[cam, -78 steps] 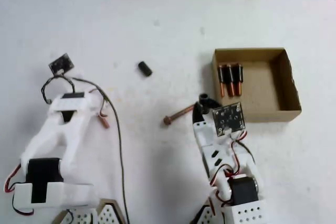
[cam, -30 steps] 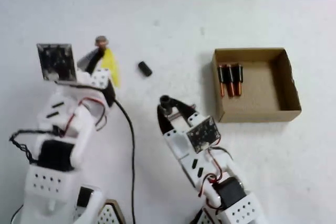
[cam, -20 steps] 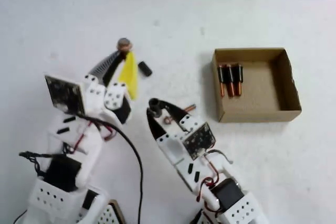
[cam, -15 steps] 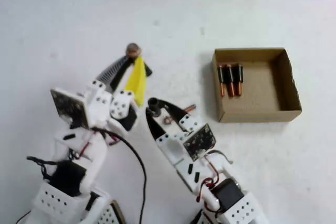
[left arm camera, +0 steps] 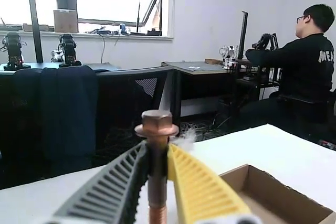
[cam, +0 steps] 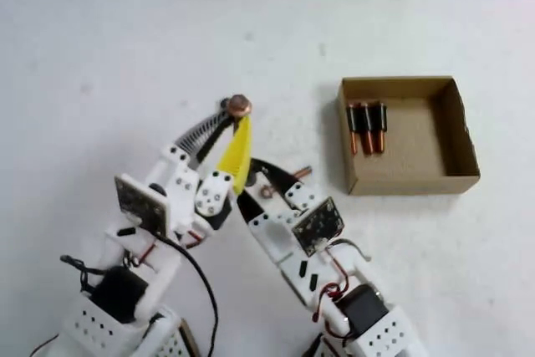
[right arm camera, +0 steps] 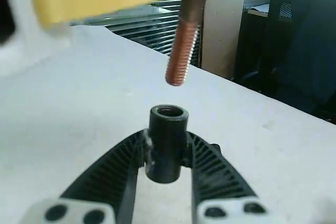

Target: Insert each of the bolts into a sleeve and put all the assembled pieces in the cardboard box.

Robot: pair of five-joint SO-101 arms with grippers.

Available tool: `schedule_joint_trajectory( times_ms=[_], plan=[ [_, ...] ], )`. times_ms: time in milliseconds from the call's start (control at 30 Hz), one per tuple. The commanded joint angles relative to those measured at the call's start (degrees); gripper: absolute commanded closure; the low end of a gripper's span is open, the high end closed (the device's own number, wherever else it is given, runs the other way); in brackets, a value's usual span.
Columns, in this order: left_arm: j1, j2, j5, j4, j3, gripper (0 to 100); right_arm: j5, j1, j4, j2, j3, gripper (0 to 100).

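The left gripper [left arm camera: 157,151] is raised over the middle of the bench [cam: 125,39] and is clamped on a copper bolt [left arm camera: 156,129]. The shaft is pinched between a grey ribbed finger [left arm camera: 113,187] and a yellow finger [left arm camera: 197,187]. The hexagonal head stands upright above the fingertips and the threaded end points down below them.

The right gripper [right arm camera: 167,148] sits just beside it, on the side toward the cardboard box [cam: 410,181]. Its two black fingers are closed around a black sleeve [right arm camera: 167,135], which stands upright with its open bore facing up. Seen from the right wrist, the threaded tip of the held bolt hangs above the mouth of the sleeve, with a clear gap between the two, and the yellow finger crosses overhead.

A second bolt [cam: 301,172] lies flat on the bench under the right gripper. Its head is toward the near edge and its tip toward the box. Its middle is hidden by a black finger.

The cardboard box stands open toward the right edge of the bench, about halfway between the near and far edges. Three assembled pieces [cam: 366,127] lie side by side on its floor, close to the wall nearest the grippers. Their black sleeve ends point to the far edge and their copper ends to the near edge.

Both arms rise from the near edge of the bench, and their grippers meet near its centre
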Motion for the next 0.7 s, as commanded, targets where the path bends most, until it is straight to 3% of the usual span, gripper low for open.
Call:
schedule_joint_trajectory(
  times_ms=[0, 200, 667],
  plan=[
    [0.7, -2.2, 0.2, -2.4, -0.6, 98, -0.7, -0.1, -1.3, -0.7, 0.4, 98.2],
    [0.7, -3.7, 7.4, -2.0, -0.5, 98, -0.8, -0.1, -1.3, -0.7, 0.4, 98.2],
    [0.7, -3.9, 7.8, -1.6, 2.8, 98, -0.8, 0.0, -1.6, -0.7, 0.4, 98.2]
  ],
)
